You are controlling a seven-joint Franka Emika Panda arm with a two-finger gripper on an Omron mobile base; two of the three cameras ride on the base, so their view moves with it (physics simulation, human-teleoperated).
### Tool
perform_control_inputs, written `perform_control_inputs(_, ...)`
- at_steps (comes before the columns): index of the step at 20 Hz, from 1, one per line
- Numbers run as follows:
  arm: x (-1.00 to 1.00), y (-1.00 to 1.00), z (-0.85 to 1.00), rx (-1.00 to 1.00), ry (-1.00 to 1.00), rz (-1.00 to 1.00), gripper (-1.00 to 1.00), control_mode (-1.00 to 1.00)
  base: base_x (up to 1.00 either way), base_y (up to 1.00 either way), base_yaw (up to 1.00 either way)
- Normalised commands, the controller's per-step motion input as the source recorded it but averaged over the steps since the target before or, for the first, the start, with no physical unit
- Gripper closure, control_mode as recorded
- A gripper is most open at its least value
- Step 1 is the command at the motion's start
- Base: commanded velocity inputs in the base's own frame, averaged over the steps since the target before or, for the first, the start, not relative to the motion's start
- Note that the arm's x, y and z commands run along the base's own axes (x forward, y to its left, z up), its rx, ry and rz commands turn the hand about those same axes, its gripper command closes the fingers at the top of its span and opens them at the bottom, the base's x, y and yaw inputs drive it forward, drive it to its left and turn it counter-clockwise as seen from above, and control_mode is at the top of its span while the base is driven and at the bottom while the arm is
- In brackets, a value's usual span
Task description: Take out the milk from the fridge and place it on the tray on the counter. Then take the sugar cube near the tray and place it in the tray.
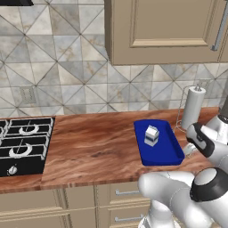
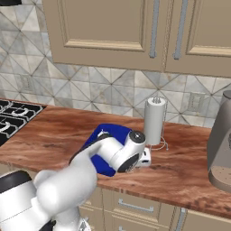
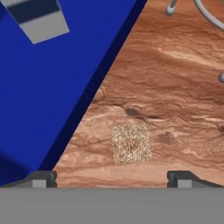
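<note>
Sugar cube (image 3: 131,143) beside tray (image 3: 52,100)

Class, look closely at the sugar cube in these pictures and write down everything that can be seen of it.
The sugar cube is a small, roughly square tan lump with a grainy, speckled surface, darker toward its middle. It lies flat on the reddish-brown wood-grain counter, just outside the edge of the blue tray, close to it but not touching. Nothing grips it: the tool hovers over it with its two dark fingertips spread wide to either side, the cube between them in the hand view.
</note>
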Motion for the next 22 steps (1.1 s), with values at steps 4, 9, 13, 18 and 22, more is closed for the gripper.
perform_control_inputs(4,0.10,-0.02,-0.03,0.01,0.00,0.00,-1.00,-1.00,0.00,0.00,0.00)
perform_control_inputs(9,0.13,-0.08,-0.13,0.03,0.00,0.00,-1.00,-1.00,0.00,0.00,0.00)
perform_control_inputs(13,0.06,-0.13,-0.20,0.00,0.00,0.00,-1.00,-1.00,0.00,0.00,0.00)
perform_control_inputs(18,0.08,-0.12,-0.11,0.00,0.00,0.00,-1.00,-1.00,0.00,0.00,0.00)
perform_control_inputs(22,0.30,0.00,-0.11,0.00,0.00,0.00,-1.00,-1.00,0.00,0.00,0.00)
